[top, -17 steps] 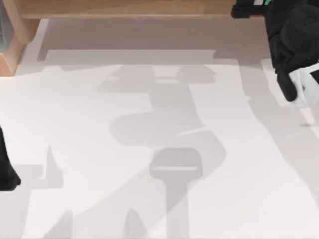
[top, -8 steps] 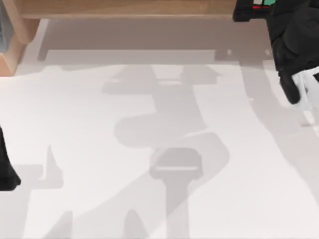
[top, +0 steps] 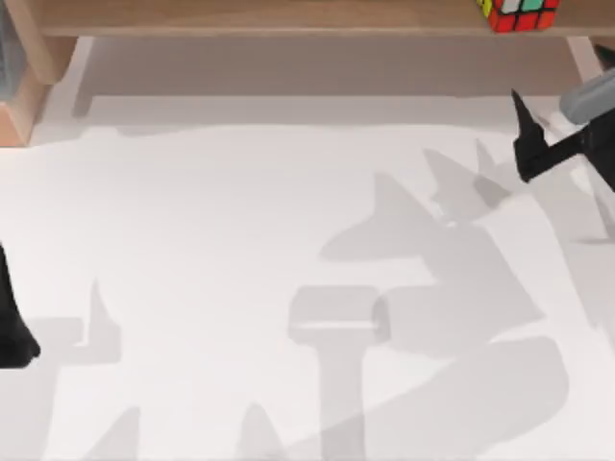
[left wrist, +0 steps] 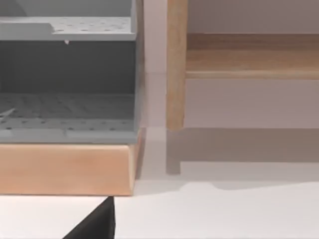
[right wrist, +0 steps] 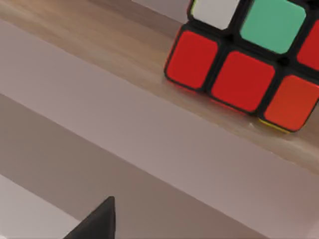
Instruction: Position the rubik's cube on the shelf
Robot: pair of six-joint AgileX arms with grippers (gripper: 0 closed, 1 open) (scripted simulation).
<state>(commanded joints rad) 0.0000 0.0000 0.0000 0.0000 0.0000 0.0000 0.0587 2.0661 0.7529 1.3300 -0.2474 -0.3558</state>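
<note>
White table (top: pixel 240 288), rubik's cube (top: pixel 519 13) cropped on shelf (top: pixel 288 16), right gripper (top: pixel 527 144) apart, empty, spread unclear

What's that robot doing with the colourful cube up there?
The rubik's cube now sits on the shelf, toward its right end, and nothing is holding it. The right pincer has let go and pulled back from the shelf; it now hangs over the table at the right side, a little in front of the cube. The left arm is parked at the table's left edge. So the cube looks placed where it was meant to go.
</note>
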